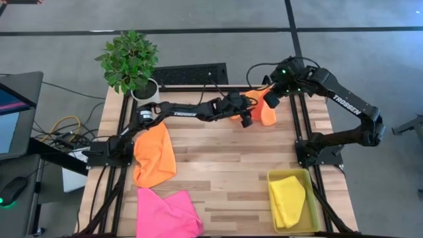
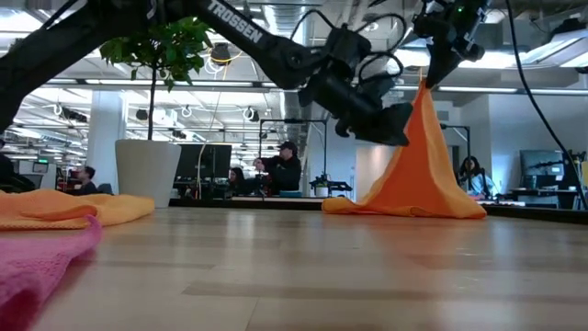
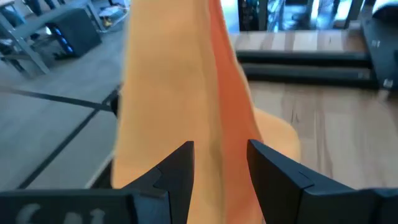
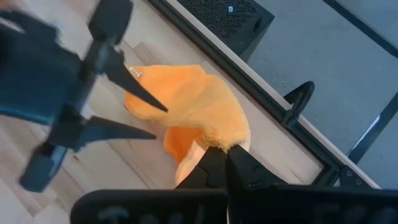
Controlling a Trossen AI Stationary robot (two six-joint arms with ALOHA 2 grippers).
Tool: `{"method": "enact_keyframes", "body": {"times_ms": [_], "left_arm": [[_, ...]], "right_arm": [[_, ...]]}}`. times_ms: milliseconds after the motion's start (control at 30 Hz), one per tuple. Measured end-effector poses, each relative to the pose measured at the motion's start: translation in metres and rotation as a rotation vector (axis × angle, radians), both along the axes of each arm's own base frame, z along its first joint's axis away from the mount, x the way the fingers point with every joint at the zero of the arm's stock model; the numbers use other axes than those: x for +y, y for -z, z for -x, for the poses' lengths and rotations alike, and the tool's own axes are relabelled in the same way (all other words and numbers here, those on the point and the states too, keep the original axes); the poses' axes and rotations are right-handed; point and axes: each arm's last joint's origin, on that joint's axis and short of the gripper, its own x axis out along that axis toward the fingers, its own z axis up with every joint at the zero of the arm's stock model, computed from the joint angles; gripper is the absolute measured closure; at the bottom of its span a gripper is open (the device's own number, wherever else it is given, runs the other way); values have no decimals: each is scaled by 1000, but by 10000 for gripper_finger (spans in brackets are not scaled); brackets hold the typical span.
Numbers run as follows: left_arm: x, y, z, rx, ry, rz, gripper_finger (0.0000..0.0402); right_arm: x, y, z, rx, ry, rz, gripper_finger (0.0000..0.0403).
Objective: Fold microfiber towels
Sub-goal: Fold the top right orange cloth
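An orange towel [image 2: 423, 165] hangs like a tent from my right gripper [image 2: 424, 81], which is shut on its peak at the table's far middle. Its lower edge lies on the table [image 2: 367, 207]. My left gripper [image 3: 221, 162] is open, with its fingers pointing at the hanging cloth's side. A second orange towel [image 1: 155, 155] lies crumpled on the table's left. A pink towel [image 1: 168, 211] lies at the near left edge. A yellow towel [image 1: 289, 198] lies in the yellow bin [image 1: 310, 198]. My right gripper pinches a bunched bit of the orange towel's top [image 4: 229, 140] between its two fingers, coming from above and pointing down. The towel hangs below the fingers, drawn up to a peak, with its lower part spread on the table. My left gripper's open fingers [image 3: 180, 168] point at the side of the same towel, reaching in from the table's left. I cannot tell whether they touch it.
A potted plant [image 1: 130, 61] stands at the far left corner. A black grille [image 1: 192, 73] lies beyond the far edge. Bare wood [image 1: 225, 165] lies in the table's middle. People sit in the room beyond the table [image 2: 280, 165].
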Motion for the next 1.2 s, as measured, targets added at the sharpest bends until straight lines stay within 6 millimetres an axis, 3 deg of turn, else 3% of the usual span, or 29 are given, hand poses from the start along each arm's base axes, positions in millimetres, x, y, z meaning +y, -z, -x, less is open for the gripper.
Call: {"method": "enact_keyframes", "body": {"times_ms": [133, 367, 667, 1200], "left_arm": [[-3, 17, -3, 51, -19, -15, 260], [3, 14, 2, 117, -132, -102, 260], [0, 28, 3, 174, -61, 2, 260], [5, 50, 19, 422, -135, 32, 260]], "right_arm": [[0, 0, 0, -2, -1, 3, 399], [0, 0, 0, -3, -2, 4, 399], [0, 0, 0, -3, -3, 5, 394], [-1, -1, 0, 3, -16, 13, 393]]}}
